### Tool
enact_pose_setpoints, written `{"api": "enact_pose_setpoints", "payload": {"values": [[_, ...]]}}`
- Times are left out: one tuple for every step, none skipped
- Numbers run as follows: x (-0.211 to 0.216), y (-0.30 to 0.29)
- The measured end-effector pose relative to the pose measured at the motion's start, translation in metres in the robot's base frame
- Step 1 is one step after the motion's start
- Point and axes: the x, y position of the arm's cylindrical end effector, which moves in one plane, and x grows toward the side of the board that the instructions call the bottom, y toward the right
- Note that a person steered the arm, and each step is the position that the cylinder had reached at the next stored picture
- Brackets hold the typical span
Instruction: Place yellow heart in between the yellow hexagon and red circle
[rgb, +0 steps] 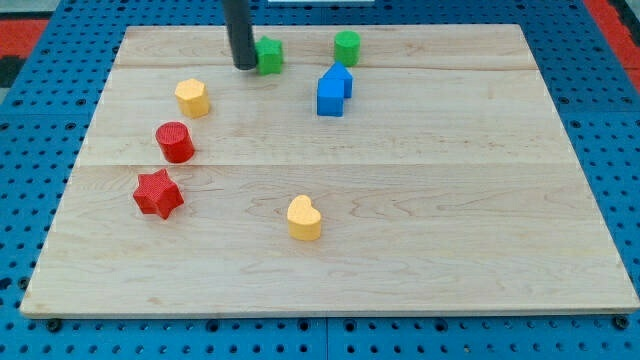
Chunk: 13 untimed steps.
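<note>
Toward the view's bottom of the wooden board (420, 270), the yellow heart (304, 218) lies alone. Up and to the view's left of the heart sit the red star (157, 193), red circle (175, 141) and yellow hexagon (192, 97). Farthest above the heart, my tip (244, 65), a bare rod grasping nothing, stands just beside a green block (269, 55).

1. The arm shows only as a straight dark rod (239, 30), coming down from the view's top edge.
2. The rod stands nearly upright, with hardly any lean.
3. My tip (244, 67) rests at the rod's lower end, just to the view's left of the green block (269, 56), very close to it; contact cannot be judged.
4. Nothing of the arm above the rod is in view.
</note>
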Motion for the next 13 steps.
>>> {"api": "enact_pose_setpoints", "payload": {"values": [[0.051,-0.015],[0.095,-0.012],[0.097,-0.079],[0.092,-0.102],[0.079,-0.102],[0.061,-0.075],[0.055,-0.04],[0.117,0.007],[0.192,0.064],[0.242,0.119],[0.28,0.104],[0.28,0.045],[0.249,0.036]]}}
